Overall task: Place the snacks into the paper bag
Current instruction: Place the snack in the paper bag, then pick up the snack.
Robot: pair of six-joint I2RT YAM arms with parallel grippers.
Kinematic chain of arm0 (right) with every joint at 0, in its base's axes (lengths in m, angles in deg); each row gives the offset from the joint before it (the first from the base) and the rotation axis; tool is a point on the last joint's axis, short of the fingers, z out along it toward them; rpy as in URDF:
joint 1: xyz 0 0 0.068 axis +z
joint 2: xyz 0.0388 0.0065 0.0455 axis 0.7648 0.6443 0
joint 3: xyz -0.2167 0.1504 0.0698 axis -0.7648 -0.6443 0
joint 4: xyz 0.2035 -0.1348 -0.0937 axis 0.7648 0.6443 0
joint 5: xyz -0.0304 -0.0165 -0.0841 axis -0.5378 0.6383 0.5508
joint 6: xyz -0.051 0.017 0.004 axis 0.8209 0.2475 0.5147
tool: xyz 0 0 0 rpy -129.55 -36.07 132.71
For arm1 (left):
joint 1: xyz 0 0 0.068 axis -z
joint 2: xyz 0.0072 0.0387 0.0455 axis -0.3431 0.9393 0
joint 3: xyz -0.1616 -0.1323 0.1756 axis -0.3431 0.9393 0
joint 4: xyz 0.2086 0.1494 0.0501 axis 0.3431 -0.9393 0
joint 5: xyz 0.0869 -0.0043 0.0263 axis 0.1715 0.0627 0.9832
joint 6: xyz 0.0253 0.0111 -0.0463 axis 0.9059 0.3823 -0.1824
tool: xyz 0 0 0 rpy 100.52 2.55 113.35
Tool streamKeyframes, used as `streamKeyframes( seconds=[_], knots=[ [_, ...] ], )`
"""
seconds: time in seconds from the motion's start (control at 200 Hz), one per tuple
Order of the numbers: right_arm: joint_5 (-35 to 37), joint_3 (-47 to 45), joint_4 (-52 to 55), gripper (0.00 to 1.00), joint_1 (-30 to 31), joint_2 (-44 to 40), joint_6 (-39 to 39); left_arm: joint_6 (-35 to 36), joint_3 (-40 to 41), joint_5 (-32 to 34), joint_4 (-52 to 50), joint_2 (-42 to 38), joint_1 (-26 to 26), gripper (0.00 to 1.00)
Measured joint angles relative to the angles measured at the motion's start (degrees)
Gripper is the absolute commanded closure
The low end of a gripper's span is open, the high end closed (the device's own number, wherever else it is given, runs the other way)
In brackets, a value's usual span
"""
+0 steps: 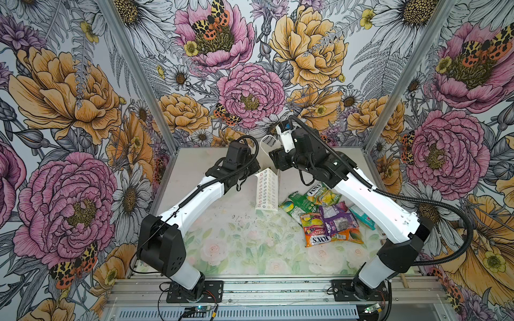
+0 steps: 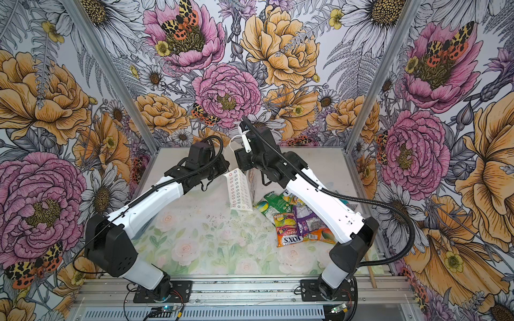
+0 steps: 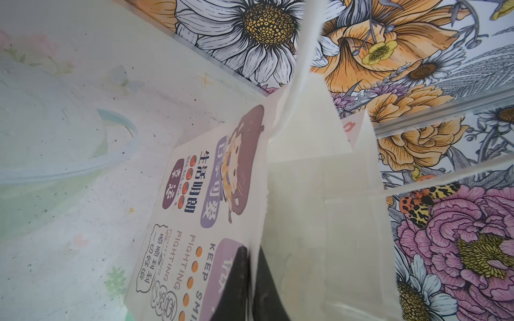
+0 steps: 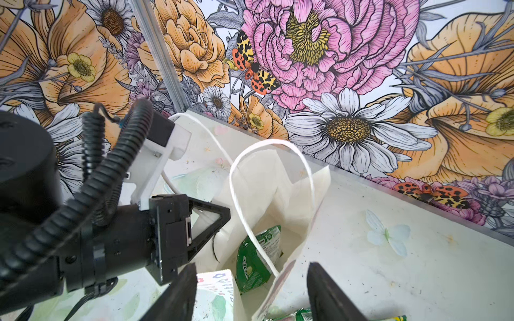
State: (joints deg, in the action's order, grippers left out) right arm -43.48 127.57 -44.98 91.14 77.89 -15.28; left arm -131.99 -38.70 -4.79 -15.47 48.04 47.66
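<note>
The paper bag [image 1: 267, 191] stands upright toward the far middle of the table [image 1: 222, 244], its mouth open upward. The right wrist view shows one green packet [image 4: 256, 258] lying inside it near the bottom. The other snacks [image 1: 325, 219] lie in a loose pile just right of the bag and a little nearer, partly under the right arm. The left gripper [image 3: 252, 250] is closed on the bag's rim on its left side, with the paper pinched between its fingers. The right gripper [image 4: 251, 266] hangs over the bag's mouth, jaws apart and holding nothing. A white cord handle [image 4: 272, 144] arches above the mouth.
</note>
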Motion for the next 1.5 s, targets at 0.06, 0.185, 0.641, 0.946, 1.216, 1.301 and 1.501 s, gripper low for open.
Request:
streamKeyframes(
  seconds=[0.06, 0.185, 0.641, 0.946, 1.216, 1.301, 1.501],
  knots=[
    [-0.3, -0.3, 0.0, 0.35, -0.4, -0.7, 0.0, 0.0, 0.0, 0.0, 0.0, 0.0, -0.1, 0.87],
    [-0.8, -1.0, 0.0, 0.35, -0.9, -1.2, 0.0, 0.0, 0.0, -0.2, 0.0, 0.0, -0.2, 0.83],
    [-1.7, -2.5, 0.2, 0.34, -1.3, -1.2, -0.3, -0.2, 0.0, -0.2, 0.0, -0.3, -0.5, 0.78],
    [-2.2, -3.1, 0.2, 0.34, -1.8, -1.3, -0.6, 0.0, -1.4, -0.2, 0.0, -0.7, -1.2, 0.75],
    [-2.3, -4.0, 0.2, 0.34, -2.0, -1.3, -0.7, 0.3, -3.5, -0.2, 0.0, -0.7, -1.3, 0.75],
    [-2.3, -4.1, 0.2, 0.34, -2.0, -1.3, -0.7, 0.5, -3.7, -0.1, 0.0, -0.7, -1.3, 0.74],
    [-2.3, -4.3, 0.2, 0.34, -2.3, -1.6, -0.7, 0.5, -3.7, 0.3, 0.0, -0.7, -1.5, 0.73]
  ],
)
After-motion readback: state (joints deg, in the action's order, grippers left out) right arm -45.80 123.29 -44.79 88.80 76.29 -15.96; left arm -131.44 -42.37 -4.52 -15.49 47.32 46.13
